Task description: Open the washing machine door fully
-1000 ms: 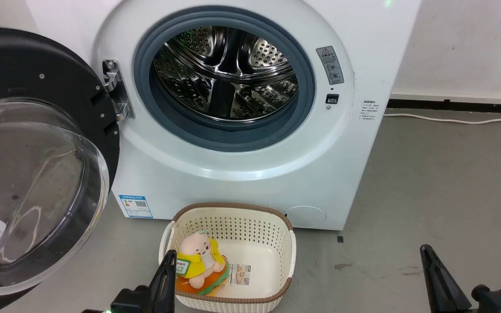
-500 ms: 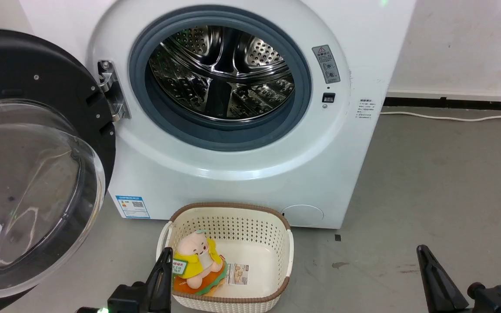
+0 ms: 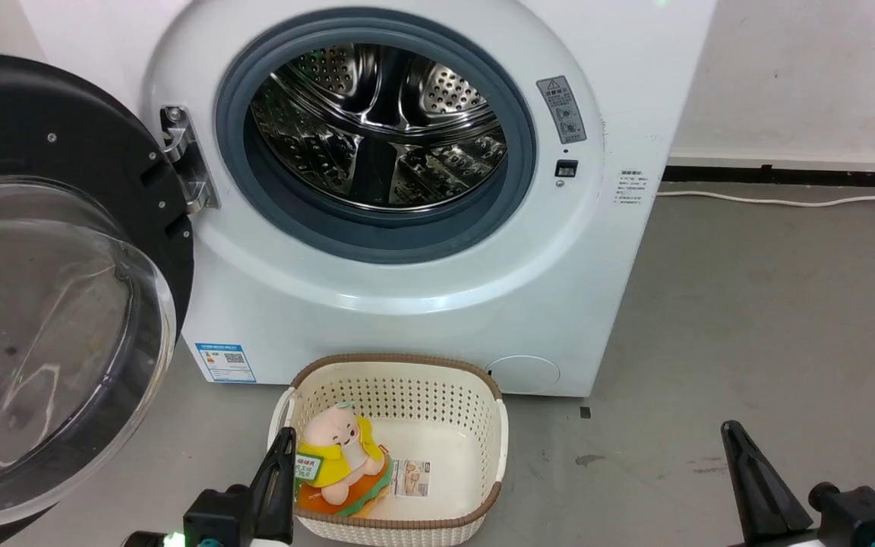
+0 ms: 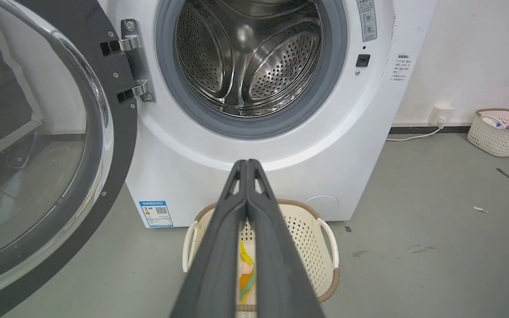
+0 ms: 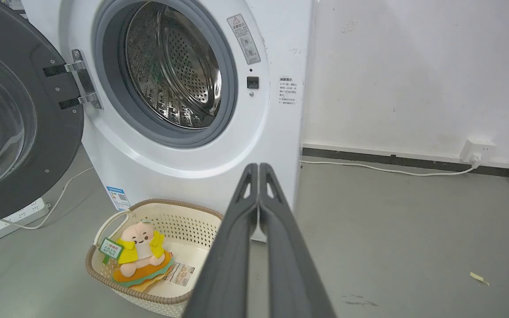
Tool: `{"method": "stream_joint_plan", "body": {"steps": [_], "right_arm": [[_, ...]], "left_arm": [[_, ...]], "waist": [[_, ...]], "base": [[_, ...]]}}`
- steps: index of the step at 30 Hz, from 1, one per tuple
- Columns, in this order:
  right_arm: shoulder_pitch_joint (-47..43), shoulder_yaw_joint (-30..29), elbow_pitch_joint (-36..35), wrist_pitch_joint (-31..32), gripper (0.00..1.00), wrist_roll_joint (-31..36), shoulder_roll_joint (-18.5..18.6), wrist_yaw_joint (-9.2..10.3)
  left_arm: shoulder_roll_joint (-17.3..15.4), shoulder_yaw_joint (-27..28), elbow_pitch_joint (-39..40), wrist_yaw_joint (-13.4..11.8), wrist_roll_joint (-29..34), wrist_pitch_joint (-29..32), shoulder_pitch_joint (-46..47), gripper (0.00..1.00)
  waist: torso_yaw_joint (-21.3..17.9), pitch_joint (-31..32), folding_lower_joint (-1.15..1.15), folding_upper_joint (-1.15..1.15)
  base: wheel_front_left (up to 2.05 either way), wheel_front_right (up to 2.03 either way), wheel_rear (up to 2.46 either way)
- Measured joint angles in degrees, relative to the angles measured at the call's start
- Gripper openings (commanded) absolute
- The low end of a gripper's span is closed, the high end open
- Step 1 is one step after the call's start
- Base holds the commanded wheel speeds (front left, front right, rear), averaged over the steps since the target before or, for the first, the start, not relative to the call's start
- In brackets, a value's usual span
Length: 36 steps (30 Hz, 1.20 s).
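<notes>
One glossy black door [image 3: 58,289], clear bulging glass

My head camera looks down from above and behind the left gripper [image 3: 282,456] and right gripper [image 3: 734,444], facing the washer [image 3: 407,319]. Each wrist camera sights along its own gripper: left squarely and near, right from the side. All three share drum [image 3: 377,129], door [image 3: 42,114], basket [image 3: 396,358].

- A white front-loading washing machine [image 3: 422,334] is pictured standing on a grey floor [image 3: 749,304], its grey rubber seal [image 3: 377,239] and perforated steel drum [image 3: 377,129] exposed.
- Its round black door [image 3: 35,114], fitted with a bulging clear glass bowl [image 3: 50,342], is swung wide open to the left on a metal hinge [image 3: 187,163].
</notes>
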<state>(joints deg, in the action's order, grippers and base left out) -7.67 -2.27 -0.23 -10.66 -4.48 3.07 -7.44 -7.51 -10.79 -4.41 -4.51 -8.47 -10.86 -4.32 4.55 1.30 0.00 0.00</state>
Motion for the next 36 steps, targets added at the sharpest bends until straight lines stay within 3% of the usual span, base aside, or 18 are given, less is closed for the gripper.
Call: {"method": "stream_joint_plan", "body": {"steps": [36], "right_arm": [[2.60, 0.86, 0.02, 4.09, 0.00, 1.53, 0.00, 0.00]], "left_arm": [[1.65, 4.07, 1.48, 1.66, 3.01, 4.04, 1.19, 0.00]], "waist": [[-1.76, -0.50, 0.00, 0.00]], "base": [[0.00, 0.00, 0.00]]}}
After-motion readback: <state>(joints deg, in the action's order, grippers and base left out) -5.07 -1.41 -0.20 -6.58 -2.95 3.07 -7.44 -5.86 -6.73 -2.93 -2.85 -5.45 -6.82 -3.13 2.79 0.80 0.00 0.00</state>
